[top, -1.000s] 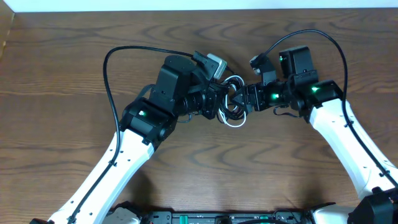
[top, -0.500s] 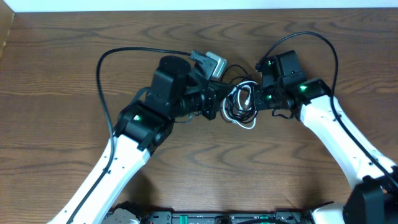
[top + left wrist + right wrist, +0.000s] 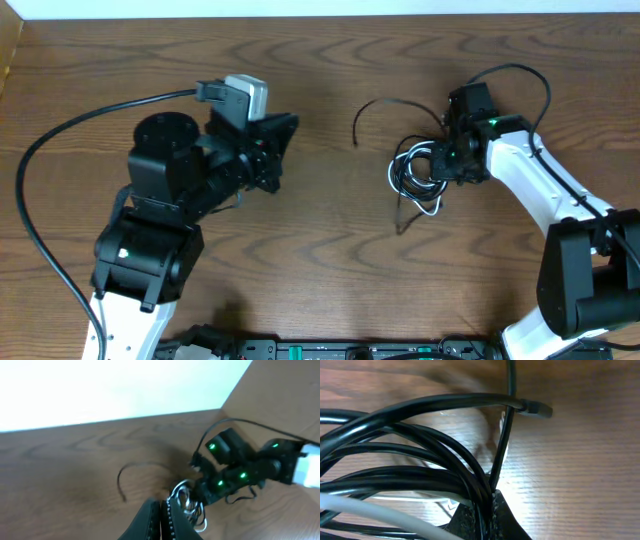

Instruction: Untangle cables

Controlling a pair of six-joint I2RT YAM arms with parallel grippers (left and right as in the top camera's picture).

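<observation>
Your left gripper (image 3: 161, 510) has pulled well clear, fingers shut, seemingly empty. Your right gripper (image 3: 487, 510) has clamped onto the cables (image 3: 420, 477), still bundled at its fingertips.

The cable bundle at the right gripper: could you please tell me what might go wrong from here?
1. The right gripper is shut on several cords of the cable bundle at once, so pulling may tighten the tangle instead of freeing one cord.
2. The left gripper is shut on nothing and apart from the bundle; unanchored, the whole bundle may simply slide.
</observation>
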